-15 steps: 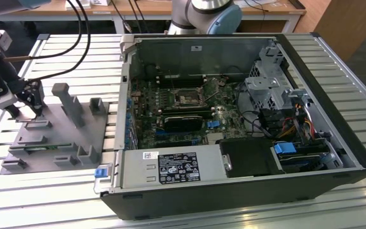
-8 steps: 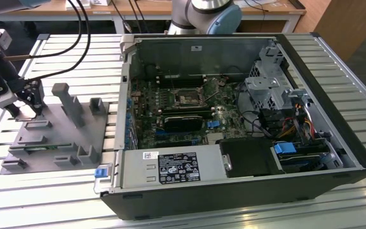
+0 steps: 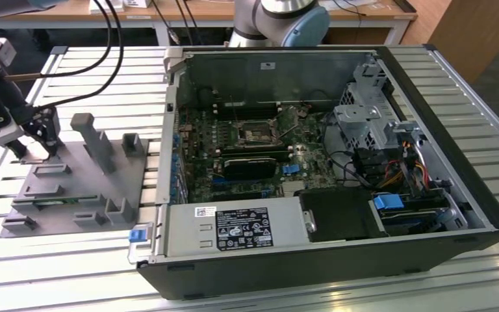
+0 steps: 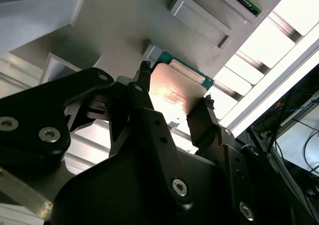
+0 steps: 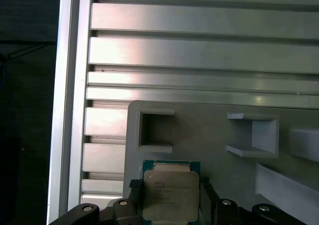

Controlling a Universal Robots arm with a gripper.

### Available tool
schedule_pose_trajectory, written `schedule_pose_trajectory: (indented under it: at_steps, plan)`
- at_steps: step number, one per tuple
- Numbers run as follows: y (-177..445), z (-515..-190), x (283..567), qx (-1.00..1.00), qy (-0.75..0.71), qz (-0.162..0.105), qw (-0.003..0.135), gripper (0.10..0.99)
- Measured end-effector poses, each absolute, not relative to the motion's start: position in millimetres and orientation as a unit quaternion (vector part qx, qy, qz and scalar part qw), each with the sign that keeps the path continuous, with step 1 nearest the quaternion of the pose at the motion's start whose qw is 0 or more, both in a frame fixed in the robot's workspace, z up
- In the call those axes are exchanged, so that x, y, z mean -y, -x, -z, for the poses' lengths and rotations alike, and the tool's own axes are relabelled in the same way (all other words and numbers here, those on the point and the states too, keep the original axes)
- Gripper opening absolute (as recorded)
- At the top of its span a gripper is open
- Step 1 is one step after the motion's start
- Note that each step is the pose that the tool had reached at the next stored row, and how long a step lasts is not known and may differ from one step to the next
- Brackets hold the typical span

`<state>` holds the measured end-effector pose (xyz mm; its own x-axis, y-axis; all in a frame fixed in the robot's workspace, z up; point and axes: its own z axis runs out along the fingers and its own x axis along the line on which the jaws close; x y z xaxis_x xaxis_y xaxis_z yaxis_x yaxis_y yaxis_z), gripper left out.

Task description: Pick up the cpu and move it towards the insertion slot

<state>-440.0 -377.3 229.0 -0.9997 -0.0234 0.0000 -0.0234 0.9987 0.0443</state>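
At the exterior view's left, the pincer (image 3: 39, 144) hangs over the grey fixture plate (image 3: 85, 185) on the slatted table (image 3: 24, 260), clenched on the cpu (image 5: 170, 195) by two opposite edges. Well apart to the right, the insertion slot (image 3: 256, 133) lies inside the open computer case (image 3: 319, 266).

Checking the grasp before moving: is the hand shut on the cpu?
Shut: in both wrist views the hand's black fingers sit against opposite edges of the silver-lidded square cpu.
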Motion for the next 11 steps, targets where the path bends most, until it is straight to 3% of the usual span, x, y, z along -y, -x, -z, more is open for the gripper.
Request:
schedule_pose_trajectory:
  at_steps: [11]
  plan:
    - [440.0,-233.5,375.0,1.000,-0.012,0.022,0.000,0.545]
